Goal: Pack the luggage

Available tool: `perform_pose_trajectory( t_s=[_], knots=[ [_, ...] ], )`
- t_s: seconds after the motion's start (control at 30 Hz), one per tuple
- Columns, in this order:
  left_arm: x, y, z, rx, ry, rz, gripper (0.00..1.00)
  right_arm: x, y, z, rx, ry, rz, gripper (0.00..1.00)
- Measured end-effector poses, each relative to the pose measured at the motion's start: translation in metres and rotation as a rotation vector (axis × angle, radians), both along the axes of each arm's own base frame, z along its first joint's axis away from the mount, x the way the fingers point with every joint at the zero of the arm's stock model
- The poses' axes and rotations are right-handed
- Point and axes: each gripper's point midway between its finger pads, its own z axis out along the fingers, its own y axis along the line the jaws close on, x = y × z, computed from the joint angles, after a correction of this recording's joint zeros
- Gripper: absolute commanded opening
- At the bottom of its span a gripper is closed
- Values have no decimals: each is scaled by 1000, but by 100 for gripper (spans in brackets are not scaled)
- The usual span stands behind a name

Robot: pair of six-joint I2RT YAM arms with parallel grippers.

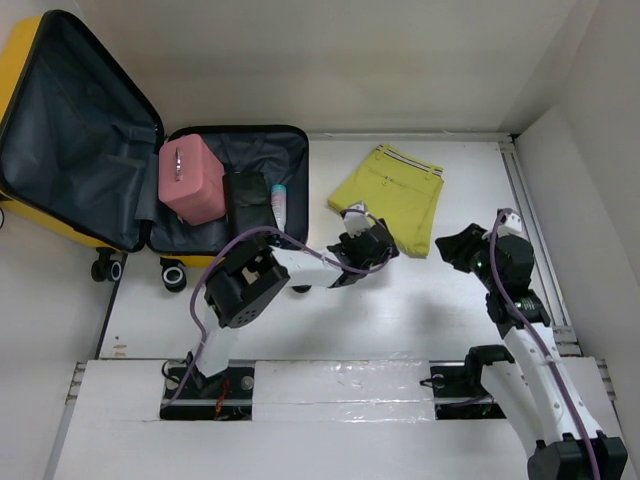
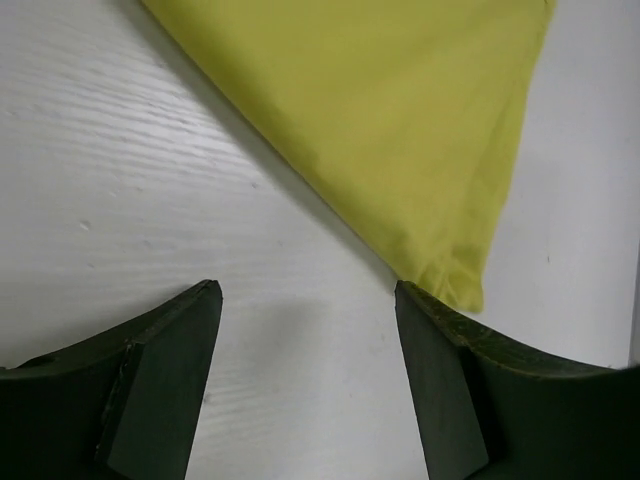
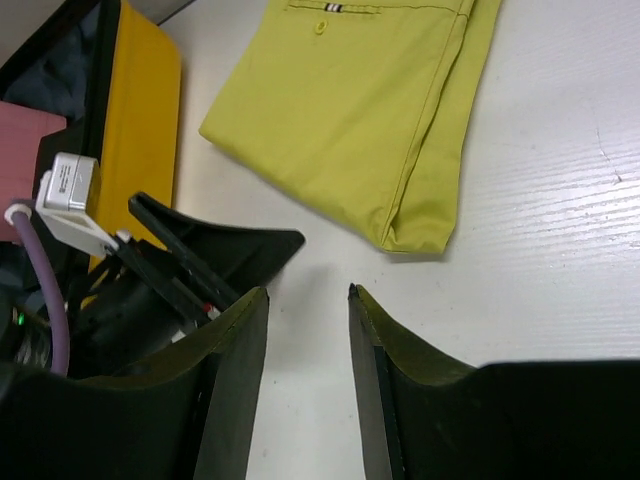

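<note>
worktop with the luggage lying open at its far left corner.
yellow shell, dark grey lining, black-and-white casters on its near side; yellow shorts lie to its right by the far edge; a pink pouch sits in its right half. left gripper is spread wide and empty at the shorts' corner; right gripper is partly open and empty.

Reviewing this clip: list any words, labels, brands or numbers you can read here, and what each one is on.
Nothing can be read in any view.
white tube lying in the luggage: coloured print, too small to read.
white block on the left arm's wrist: faint marks, too blurred to read.
yellow shorts: only a striped tab at the waistband, no lettering.
</note>
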Motion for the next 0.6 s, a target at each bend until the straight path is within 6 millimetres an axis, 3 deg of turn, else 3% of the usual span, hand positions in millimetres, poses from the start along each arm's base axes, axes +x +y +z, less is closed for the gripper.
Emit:
perform_pose_trajectory(
  t_s=[0.17, 0.3, 0.47, 0.57, 0.6],
  knots=[
    [34, 31, -11, -38, 48, 148, 63, 0, 0, 2, 0, -8, 1, 44],
    [61, 43, -9, -128, 82, 245, 60, 0, 0, 4, 1, -16, 2, 44],
    [98, 23, -7, -214, 110, 303, 56, -1, 2, 4, 5, -17, 12, 44],
    [103, 14, -8, -230, 130, 306, 53, -1, 3, 5, 8, -19, 19, 44],
    [102, 13, -9, -234, 138, 307, 47, -2, 4, 5, 8, -19, 21, 44]
  ],
)
